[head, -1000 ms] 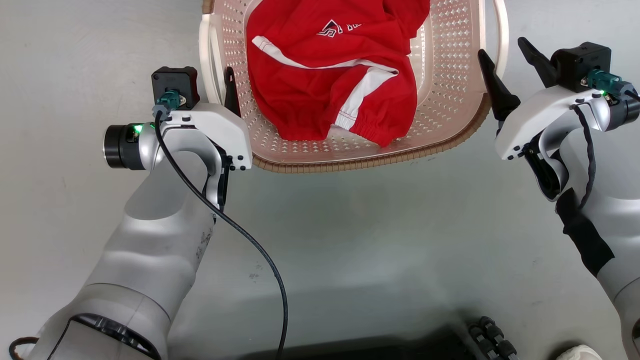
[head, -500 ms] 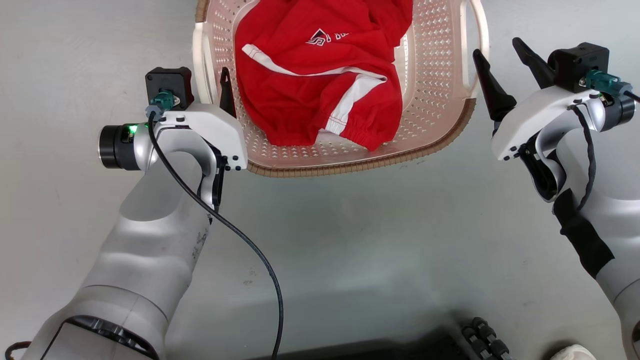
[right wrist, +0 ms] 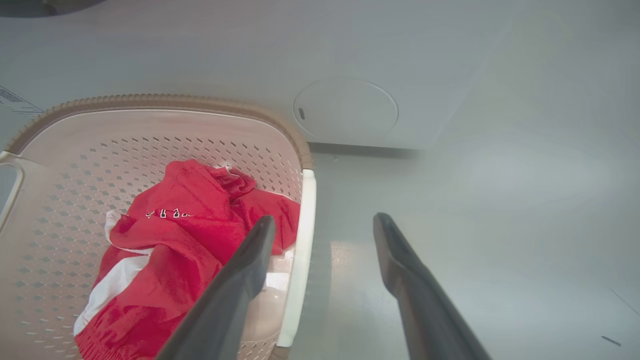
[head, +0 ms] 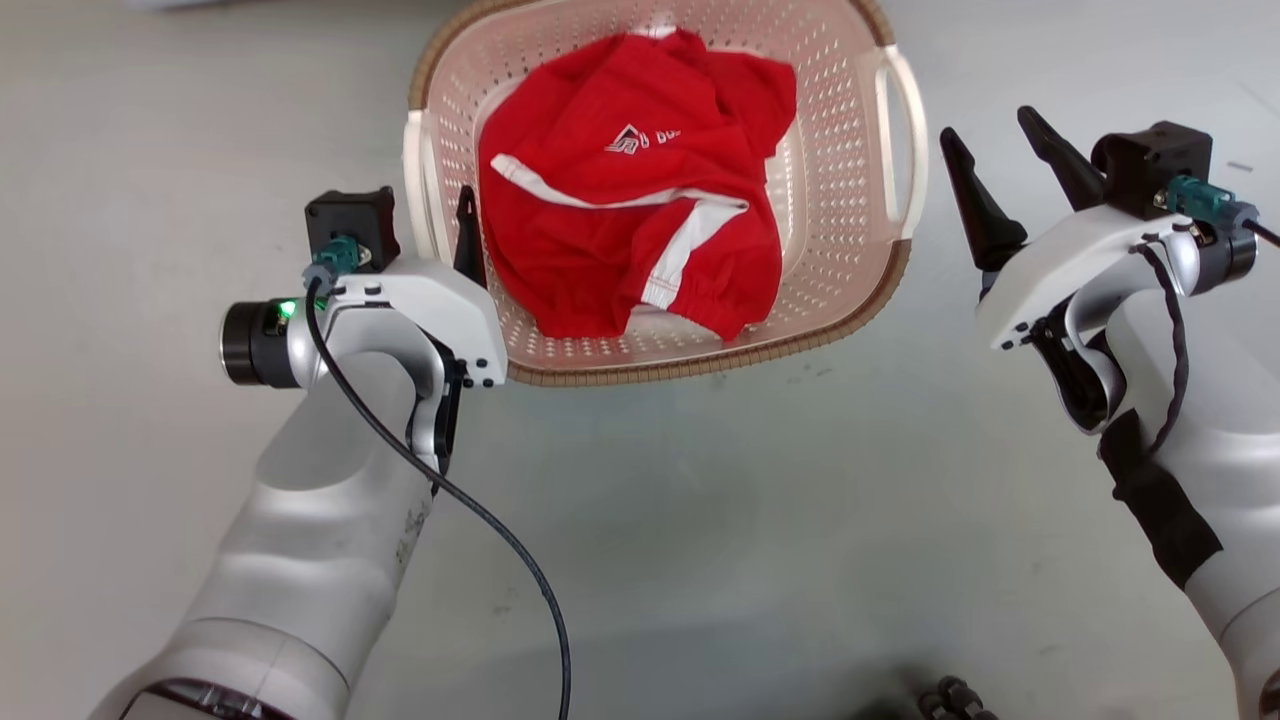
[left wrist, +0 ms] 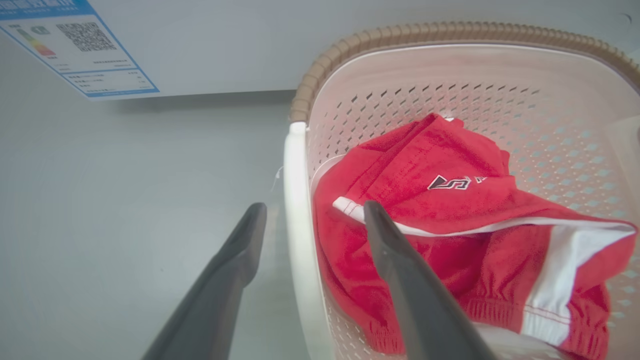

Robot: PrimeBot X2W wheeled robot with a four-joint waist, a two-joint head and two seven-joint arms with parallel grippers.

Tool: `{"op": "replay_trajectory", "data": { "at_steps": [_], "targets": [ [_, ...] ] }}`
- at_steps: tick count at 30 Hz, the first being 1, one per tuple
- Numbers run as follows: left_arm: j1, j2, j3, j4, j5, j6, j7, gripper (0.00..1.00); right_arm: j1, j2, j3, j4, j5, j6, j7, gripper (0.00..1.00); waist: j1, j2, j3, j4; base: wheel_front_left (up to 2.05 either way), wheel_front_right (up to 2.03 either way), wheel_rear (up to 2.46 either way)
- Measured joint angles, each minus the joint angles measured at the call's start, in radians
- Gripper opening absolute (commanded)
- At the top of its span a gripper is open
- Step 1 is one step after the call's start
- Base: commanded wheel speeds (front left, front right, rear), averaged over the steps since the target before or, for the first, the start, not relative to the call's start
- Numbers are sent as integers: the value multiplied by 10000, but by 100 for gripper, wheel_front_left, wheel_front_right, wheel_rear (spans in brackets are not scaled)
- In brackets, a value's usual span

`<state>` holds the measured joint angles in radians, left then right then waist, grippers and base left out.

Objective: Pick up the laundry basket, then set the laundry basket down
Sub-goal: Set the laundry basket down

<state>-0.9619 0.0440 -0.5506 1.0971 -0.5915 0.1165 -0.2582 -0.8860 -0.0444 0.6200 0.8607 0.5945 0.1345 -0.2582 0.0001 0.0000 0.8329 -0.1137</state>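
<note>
Drawn back since a second ago, by the look of it, the head camera rather than the goods: most of the laundry basket (head: 850, 230) now in frame, middle of the far rim still cut off, against only its near half before. Measured against the basket, little changed on the left, something on the right. Jaws of the left gripper (left wrist: 315, 207) spread and pinching nothing, straddling the white left handle (left wrist: 295, 200) as before, one finger outside, the other inside over the red garment (head: 620, 220). Basket sitting level on the floor (head: 700, 520), garment heaped within. Jaws of the right gripper (head: 985, 124) spread too, now just beside the right handle (head: 918, 150) and apart from it in the head view, after overlapping it earlier; handle between the fingers in the wrist view, height above it not to be told. Held by neither side, then: probably set down and released, possibly still awaiting the lift. Behind the far rim, a white appliance front (left wrist: 210, 50), blue-edged label (left wrist: 75, 45) at left, round cover (right wrist: 345, 110) at right. Nothing between jaws and handles; black cable (head: 480, 510) of the left arm hanging clear.
</note>
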Motion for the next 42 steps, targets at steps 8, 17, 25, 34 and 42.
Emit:
{"op": "replay_trajectory", "data": {
  "at_steps": [8,17,25,34,42],
  "targets": [
    [1191,-104,562,-844,330,-244,0,100,1034,2,-1383,-357,-1120,0,0,100,0,0,-1397,36,0,0,0],
    [2974,-121,1287,-2359,754,-523,0,100,2600,2,-3421,-1409,-2769,0,0,100,0,0,-3312,100,0,0,0],
    [4591,-117,1839,-3570,1034,-660,19,100,4274,-13,-4406,-2472,-3697,0,0,100,0,0,-5070,213,0,0,0],
    [6573,-94,2982,-4909,1515,-788,27,100,5957,-100,-5124,-3513,-4052,-2,2,100,0,0,-6599,325,0,0,0],
    [8156,-59,3519,-6171,1714,-1070,27,100,7481,-88,-5871,-4646,-4481,-2,17,100,0,0,-7623,494,0,0,0]
  ]
}}
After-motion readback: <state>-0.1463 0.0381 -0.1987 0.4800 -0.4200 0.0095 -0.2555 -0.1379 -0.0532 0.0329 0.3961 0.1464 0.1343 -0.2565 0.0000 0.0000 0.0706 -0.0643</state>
